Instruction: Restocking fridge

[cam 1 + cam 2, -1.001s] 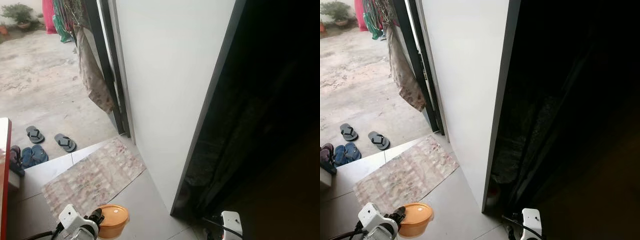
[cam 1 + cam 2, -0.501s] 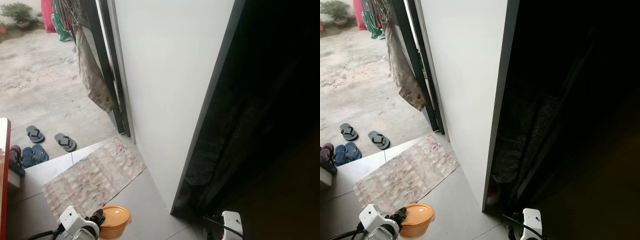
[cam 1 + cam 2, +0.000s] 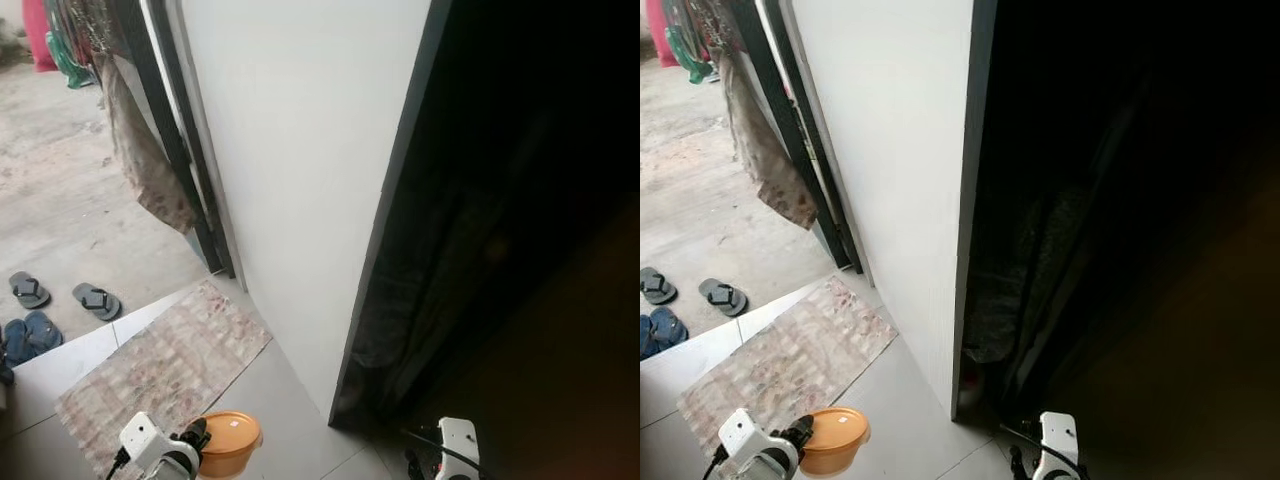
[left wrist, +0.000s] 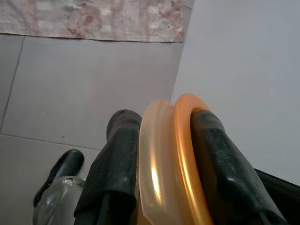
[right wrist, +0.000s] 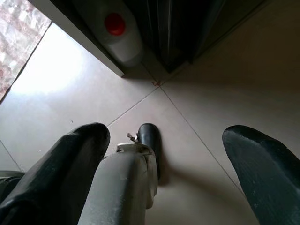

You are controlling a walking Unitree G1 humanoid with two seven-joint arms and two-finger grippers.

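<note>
My left gripper (image 4: 164,117) is shut on a round orange lidded container (image 4: 173,164), one black finger on each side of its rim. It hangs low at my left, above the grey floor tiles, where the container (image 3: 228,443) shows beside the wrist. My right gripper (image 5: 167,136) is open and holds nothing, low at my right above the tiles. Straight ahead stands a tall white panel (image 3: 300,170) with a dark edge; to its right is a very dark space (image 3: 530,250) whose contents I cannot make out.
A patterned mat (image 3: 160,365) lies on the tiles to the front left. Beyond it are sandals (image 3: 95,298) on a concrete yard and a cloth (image 3: 140,170) hanging by a dark door frame. A white jug with a red cap (image 5: 117,28) stands at the panel's foot.
The whole picture has slid left, so the camera has turned to the right. The orange container stays in the left gripper and both arms keep their places.
</note>
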